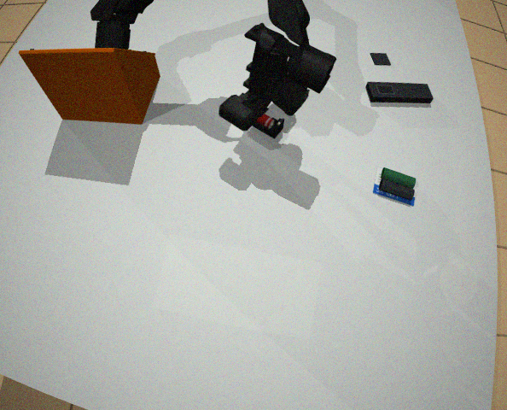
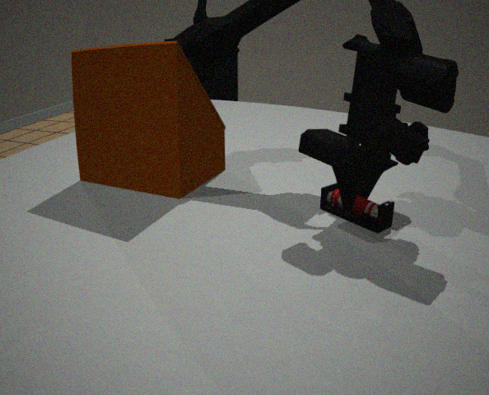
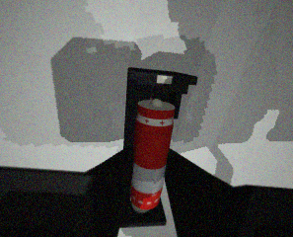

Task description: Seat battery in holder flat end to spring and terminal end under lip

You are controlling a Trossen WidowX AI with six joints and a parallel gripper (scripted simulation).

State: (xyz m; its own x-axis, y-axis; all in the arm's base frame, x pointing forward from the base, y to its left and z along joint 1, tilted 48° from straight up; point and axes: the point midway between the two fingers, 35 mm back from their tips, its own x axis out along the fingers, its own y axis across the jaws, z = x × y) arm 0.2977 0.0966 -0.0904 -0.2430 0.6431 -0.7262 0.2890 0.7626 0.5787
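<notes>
The red and silver battery lies lengthwise within the black holder. My gripper is shut on the battery near its middle, with the fingertips down in the holder. In the wrist view the terminal end points to the far end wall with its pale contact, and a dark gap shows between them. The battery leans slightly off the holder's long line. The flat end is at the near end, where only a small bit of the spring shows. Whether the battery touches the holder's floor is hidden.
A tall orange block stands left of the gripper. To the right are a black remote-like case, a small dark square plate, and a green and a black cylinder on a blue and white card.
</notes>
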